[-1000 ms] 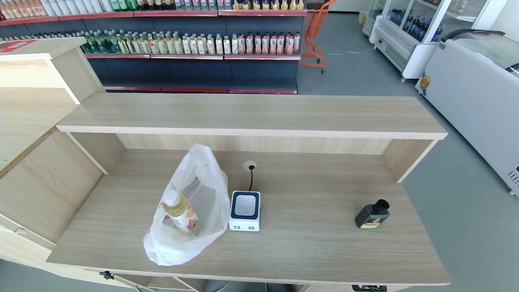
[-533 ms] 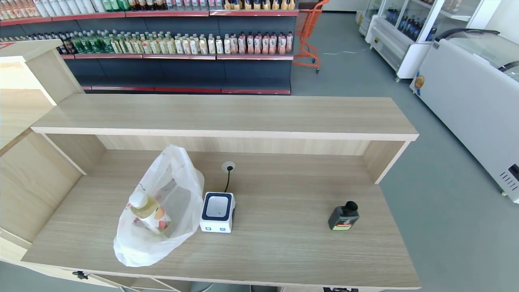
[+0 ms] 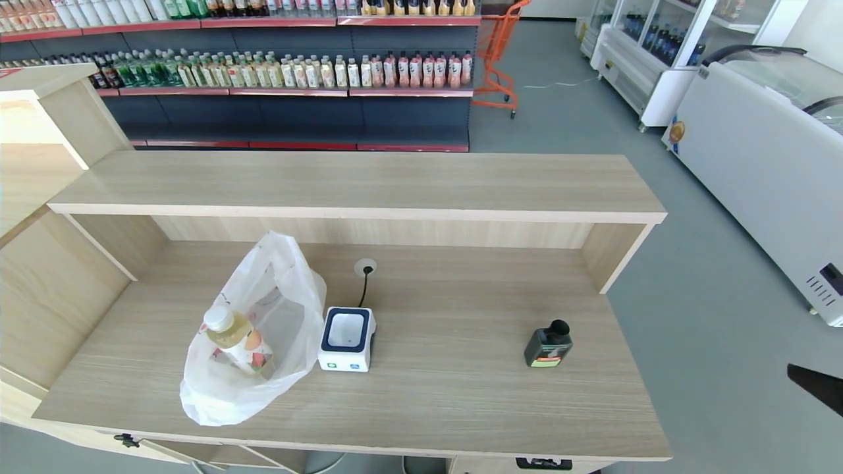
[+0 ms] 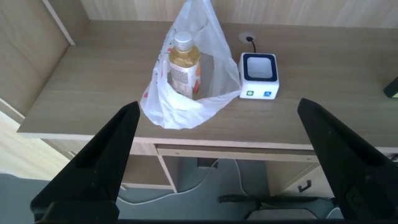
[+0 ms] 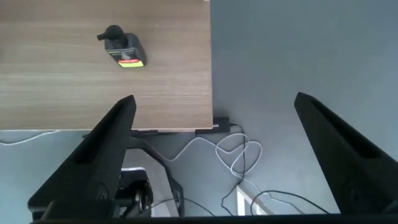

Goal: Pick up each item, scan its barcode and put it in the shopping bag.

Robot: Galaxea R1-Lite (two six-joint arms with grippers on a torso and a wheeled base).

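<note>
A white plastic shopping bag (image 3: 257, 309) stands on the wooden counter (image 3: 461, 395) at the left, with a yellow drink bottle (image 3: 232, 334) inside it. Just right of the bag sits the white and blue barcode scanner (image 3: 346, 339). A small dark bottle (image 3: 548, 343) with a black cap lies on the counter at the right. My left gripper (image 4: 219, 107) hangs open in front of the counter, facing the bag (image 4: 186, 93) and scanner (image 4: 259, 74). My right gripper (image 5: 216, 101) is open too, off the counter's right end, apart from the dark bottle (image 5: 123, 48). One of its fingers (image 3: 816, 387) shows in the head view.
A raised wooden ledge (image 3: 355, 184) runs along the back of the counter. The scanner's cable (image 3: 363, 286) goes into a hole behind it. Grey floor and freezers (image 3: 757, 151) lie to the right, drink shelves (image 3: 283, 72) behind. Cables (image 5: 236, 155) lie on the floor.
The head camera has turned right, so the whole picture has shifted left. A dark finger of my right gripper has come into view at the right edge. Nothing on the counter has moved.
</note>
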